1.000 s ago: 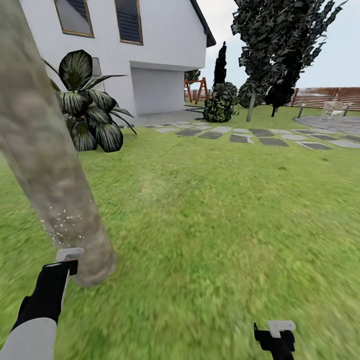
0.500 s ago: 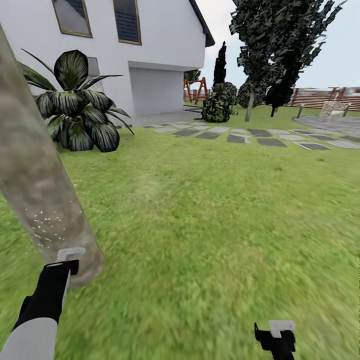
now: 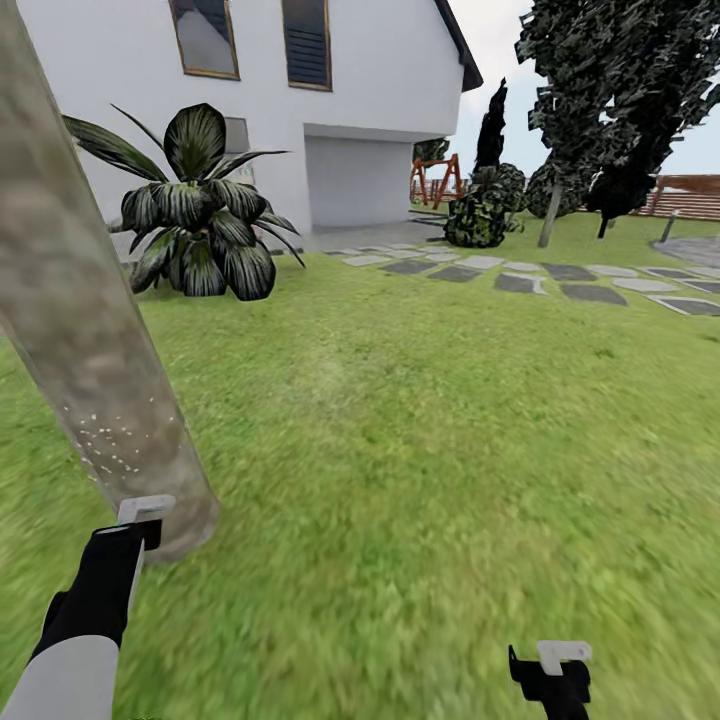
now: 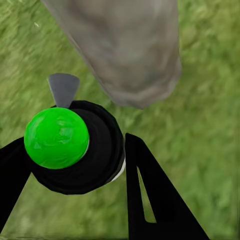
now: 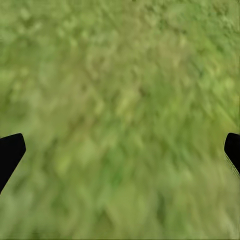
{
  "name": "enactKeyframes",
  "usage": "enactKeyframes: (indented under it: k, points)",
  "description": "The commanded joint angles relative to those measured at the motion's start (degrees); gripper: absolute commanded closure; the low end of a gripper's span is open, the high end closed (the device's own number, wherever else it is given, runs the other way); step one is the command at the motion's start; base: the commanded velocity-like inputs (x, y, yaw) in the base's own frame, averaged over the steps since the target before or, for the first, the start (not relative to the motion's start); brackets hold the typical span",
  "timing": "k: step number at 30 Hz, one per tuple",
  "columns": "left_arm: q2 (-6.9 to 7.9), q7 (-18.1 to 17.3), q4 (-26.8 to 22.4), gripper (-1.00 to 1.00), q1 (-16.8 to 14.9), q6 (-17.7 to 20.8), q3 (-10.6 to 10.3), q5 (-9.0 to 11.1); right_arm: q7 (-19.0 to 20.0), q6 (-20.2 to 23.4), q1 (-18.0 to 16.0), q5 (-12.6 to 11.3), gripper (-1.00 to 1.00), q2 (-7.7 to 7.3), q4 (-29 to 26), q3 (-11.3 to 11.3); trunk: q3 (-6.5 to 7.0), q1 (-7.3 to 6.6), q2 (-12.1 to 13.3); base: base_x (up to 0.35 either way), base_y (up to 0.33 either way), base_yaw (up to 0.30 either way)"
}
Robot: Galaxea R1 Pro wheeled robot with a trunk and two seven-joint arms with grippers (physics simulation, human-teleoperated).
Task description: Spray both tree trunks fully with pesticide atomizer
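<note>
View has swung left since the earlier frame: house [image 3: 330, 110] and leafy plant [image 3: 200, 225] sit further right; arms unchanged. Left pincer [image 4: 75, 165] grips the atomizer [image 4: 65, 142], green cap up, nozzle facing the tree trunk [image 3: 85, 330] just ahead; white specks [image 3: 110, 445] low on bark. Right pincer [image 5: 120, 150] spread wide over the lawn [image 3: 450, 420].
</note>
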Motion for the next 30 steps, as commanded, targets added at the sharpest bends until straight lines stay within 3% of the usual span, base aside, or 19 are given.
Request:
enactKeyframes:
  k: [1,9,26,30]
  points:
    - [-0.03,0.0,-0.1,1.00,-0.1,0.2,0.0,-0.2,-0.2,-0.1,0.0,0.6,-1.00,0.00,0.0,-0.3,-0.05,0.00,0.0,0.130,-0.271,0.278]
    - [-0.03,0.0,-0.1,1.00,-0.1,0.2,0.0,-0.1,-0.2,-0.1,0.0,0.6,-1.00,0.00,0.0,-0.2,-0.05,0.00,0.0,0.124,-0.271,0.266]
    - [-0.03,0.0,-0.1,1.00,-0.1,0.3,0.0,-0.1,-0.2,-0.1,0.0,0.6,-1.00,0.00,0.0,-0.2,-0.05,0.00,0.0,0.149,-0.271,0.012]
    - [0.00,0.0,-0.1,1.00,-0.1,0.3,0.0,-0.1,-0.2,-0.1,0.0,0.6,-1.00,0.09,0.0,-0.2,-0.05,0.00,0.0,0.152,-0.270,0.187]
